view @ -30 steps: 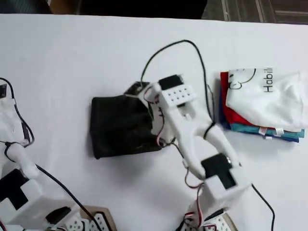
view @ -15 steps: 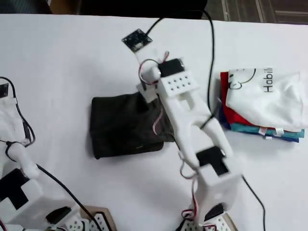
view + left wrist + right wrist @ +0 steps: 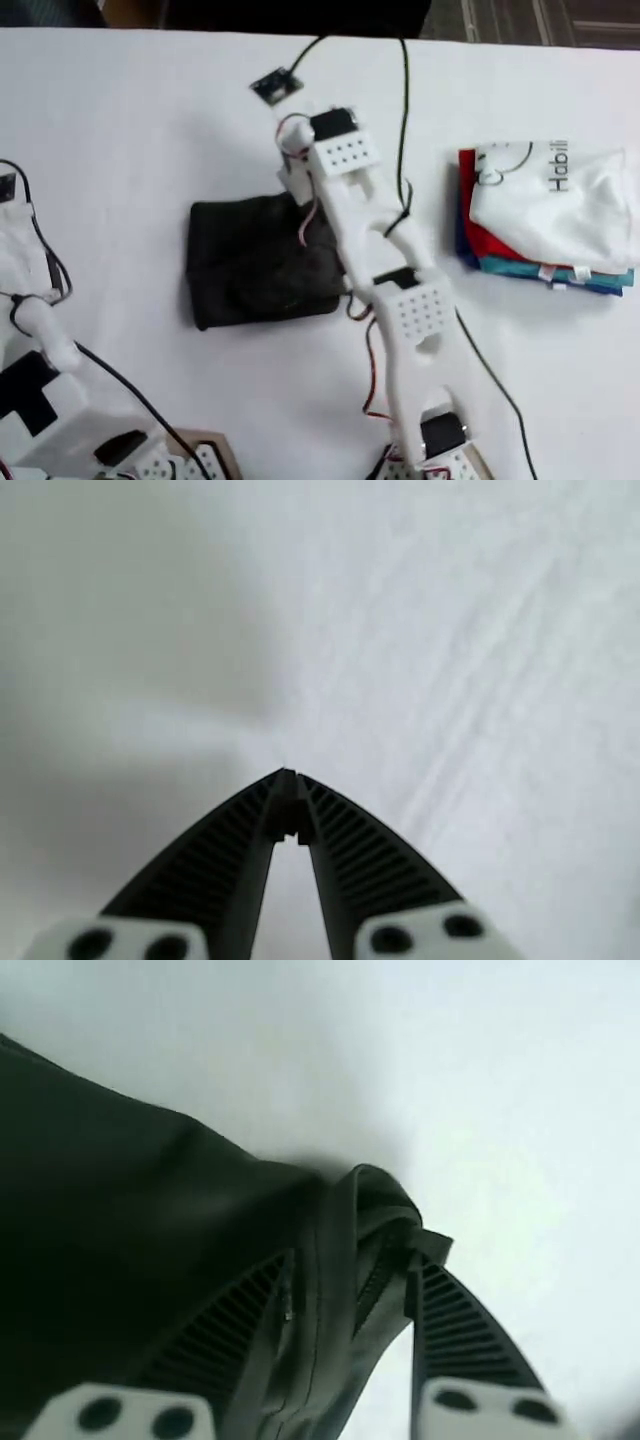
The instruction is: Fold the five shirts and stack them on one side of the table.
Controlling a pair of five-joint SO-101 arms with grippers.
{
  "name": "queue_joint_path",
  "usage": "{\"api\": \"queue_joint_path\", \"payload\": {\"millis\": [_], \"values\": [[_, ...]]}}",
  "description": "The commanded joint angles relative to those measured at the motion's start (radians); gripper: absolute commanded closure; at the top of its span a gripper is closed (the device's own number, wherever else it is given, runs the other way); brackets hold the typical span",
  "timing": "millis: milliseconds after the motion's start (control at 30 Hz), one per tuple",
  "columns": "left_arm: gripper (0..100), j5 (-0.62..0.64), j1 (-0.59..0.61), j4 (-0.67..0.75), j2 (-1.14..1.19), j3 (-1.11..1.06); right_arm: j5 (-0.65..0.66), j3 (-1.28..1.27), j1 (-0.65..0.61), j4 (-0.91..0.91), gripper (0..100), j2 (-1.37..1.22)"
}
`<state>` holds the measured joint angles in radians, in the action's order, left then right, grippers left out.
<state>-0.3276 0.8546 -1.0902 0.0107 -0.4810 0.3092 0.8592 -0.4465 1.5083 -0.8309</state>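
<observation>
Black folded shirt [image 3: 250,265] sits near the middle of the white table [image 3: 130,120], a rough rectangle with rumpled edges, lying flat apart from its far right corner. Right arm [image 3: 400,300] comes in from the near edge of the table and runs over the shirt's right edge, its wrist above that far right corner. Right gripper [image 3: 350,1255] is clamped on the corner: the right wrist view shows a bunched fold of black cloth pinched between the two ribbed black fingers [image 3: 455,1330], with the rest of the shirt spreading away to one side and bare table on the other. The stack of folded shirts [image 3: 545,215] is at the right side of the table, well apart from the black one: white on top, with red, teal and blue edges showing below it. Left arm [image 3: 30,300] is tucked back at the near left of the table, clear of both the black shirt and the stack. Left gripper [image 3: 287,780] is closed with its tips touching and nothing between them, over bare table. A black cable [image 3: 403,100] loops up past the right arm's wrist, and a small black camera board [image 3: 277,85] stands just beyond that wrist.
</observation>
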Motion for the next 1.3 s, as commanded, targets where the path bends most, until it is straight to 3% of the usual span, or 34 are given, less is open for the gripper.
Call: {"api": "queue_joint_path", "payload": {"millis": [0, 133, 267, 733, 1067, 1267], "values": [[97, 0.026, -0.006, 0.014, -0.052, 0.005, -0.006, 0.115, 0.004, 0.042, 82.9, -0.018], [97, 0.063, -0.006, 0.014, -0.052, 0.005, -0.006, 0.135, 0.008, 0.048, 84.2, -0.054], [97, 0.063, -0.006, 0.014, -0.052, 0.004, -0.005, 0.14, 0.024, 0.048, 98.5, -0.061], [97, 0.063, -0.006, 0.014, -0.052, 0.004, 0.002, 0.279, 0.157, 0.128, 97.8, -0.028], [97, 0.064, -0.006, 0.014, -0.052, 0.01, 0.002, 0.167, 0.148, 0.202, 97.2, -0.018], [97, 0.063, -0.012, 0.012, -0.058, 0.019, 0.006, 0.11, 0.16, 0.203, 82.5, 0.134]]}}
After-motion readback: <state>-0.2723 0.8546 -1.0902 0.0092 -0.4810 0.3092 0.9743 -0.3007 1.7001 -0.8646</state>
